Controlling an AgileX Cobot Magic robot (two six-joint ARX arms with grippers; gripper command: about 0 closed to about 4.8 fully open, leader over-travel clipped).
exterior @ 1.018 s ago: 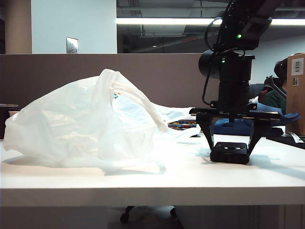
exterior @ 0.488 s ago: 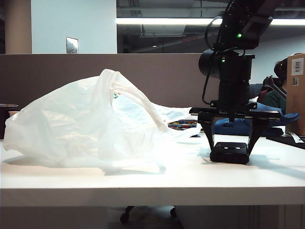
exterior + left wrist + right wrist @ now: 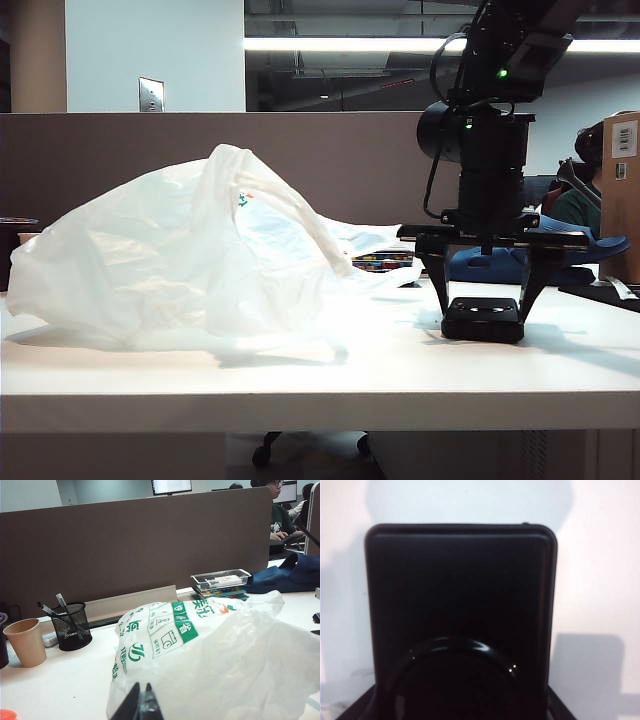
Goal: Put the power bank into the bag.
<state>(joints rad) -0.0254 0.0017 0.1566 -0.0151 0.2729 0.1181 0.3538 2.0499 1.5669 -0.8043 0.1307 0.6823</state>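
Observation:
The power bank (image 3: pixel 482 318), a flat black slab, lies on the white table (image 3: pixel 330 385) at the right. My right gripper (image 3: pixel 483 314) points straight down over it, and its two fingers press against the slab's opposite ends. In the right wrist view the power bank (image 3: pixel 460 590) fills most of the picture. The bag (image 3: pixel 190 260), crinkled white plastic, is heaped on the left half of the table, apart from the power bank. My left gripper (image 3: pixel 141 689) is shut and empty, with the green-printed bag (image 3: pixel 215 655) just beyond its tips.
A brown partition (image 3: pixel 330 160) runs along the back of the table. Near the left gripper stand a black mesh pen holder (image 3: pixel 72 627) and a paper cup (image 3: pixel 26 641). A clear tray (image 3: pixel 220 579) sits on books behind the bag. Something blue (image 3: pixel 490 268) lies behind the right gripper.
The right gripper's fingers have drawn in a little and now touch the power bank's ends. The arm, the bag and the left gripper have kept still.

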